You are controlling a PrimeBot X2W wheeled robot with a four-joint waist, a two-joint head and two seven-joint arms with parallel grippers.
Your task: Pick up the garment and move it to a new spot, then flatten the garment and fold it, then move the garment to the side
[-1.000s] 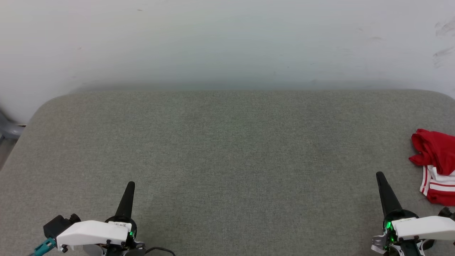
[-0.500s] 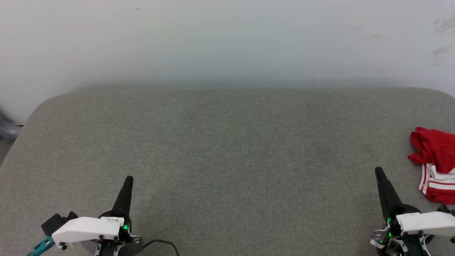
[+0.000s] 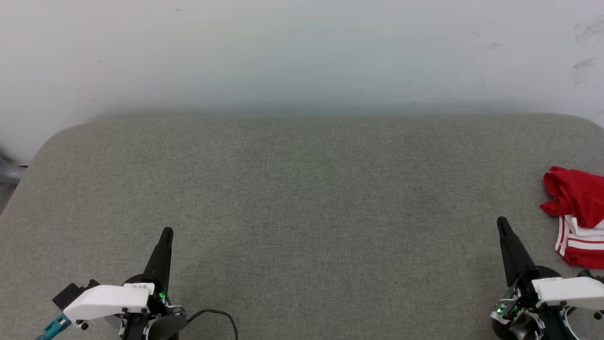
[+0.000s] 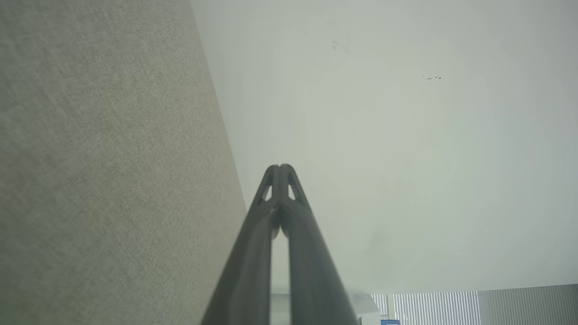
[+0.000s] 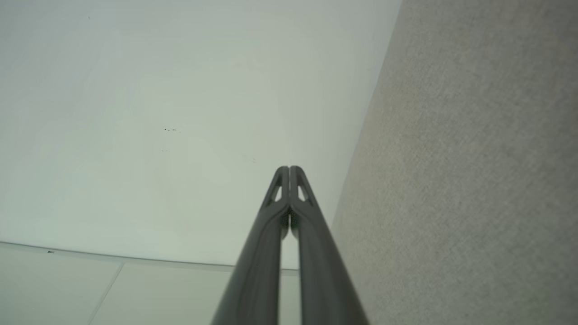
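1. Nearest, the left hand (image 3: 167, 232) and right hand (image 3: 501, 222) hover over the grey table (image 3: 302, 179), both pinched shut and empty.
2. Slightly farther, right of the right hand, the garment (image 3: 576, 198) lies crumpled on the table, with red folds above white striped trim, cut off by the head view's edge.
3. Risk: reaching in unopened would likely shove the heap farther right; pinching one loose fold may leave the rest dragging.

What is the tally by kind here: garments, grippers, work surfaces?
Garments: 1, the red and white garment, crumpled at the right edge of the head view.
Grippers: 2, the left gripper and the right gripper, both shut and empty.
Work surfaces: 1, the grey fabric table.
Total: 4
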